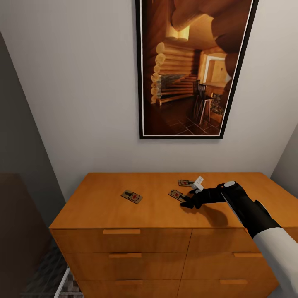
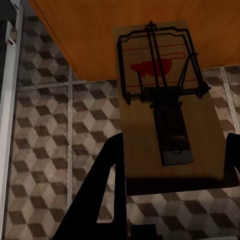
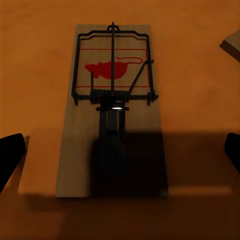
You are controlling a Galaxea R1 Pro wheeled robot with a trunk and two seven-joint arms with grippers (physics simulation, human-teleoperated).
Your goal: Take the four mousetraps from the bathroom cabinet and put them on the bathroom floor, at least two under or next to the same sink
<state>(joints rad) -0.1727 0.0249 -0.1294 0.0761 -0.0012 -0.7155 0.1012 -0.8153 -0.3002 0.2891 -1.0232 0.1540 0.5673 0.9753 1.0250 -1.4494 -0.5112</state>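
Observation:
Three mousetraps lie on the flat top of the orange-brown cabinet (image 1: 103, 207): one towards the left (image 1: 131, 196) and two close together right of the middle (image 1: 177, 194), (image 1: 185, 182). My right gripper (image 1: 187, 201) hovers just over the nearer of that pair, open. In the right wrist view this mousetrap (image 3: 112, 115) lies flat on the wood, with my gripper (image 3: 120, 155) spread wide on either side of its near end. My left gripper (image 2: 170, 175) is shut on another mousetrap (image 2: 165, 100), held above the bathroom floor (image 2: 45, 150) beside the cabinet's edge (image 2: 90, 30).
A large black-framed picture (image 1: 188, 70) hangs on the grey wall above the cabinet. The drawer fronts (image 1: 124, 256) face me. Patterned tiles (image 1: 45, 265) and a white edge (image 1: 62, 285) show left of the cabinet. A white upright frame (image 2: 10, 100) stands beside the tiles.

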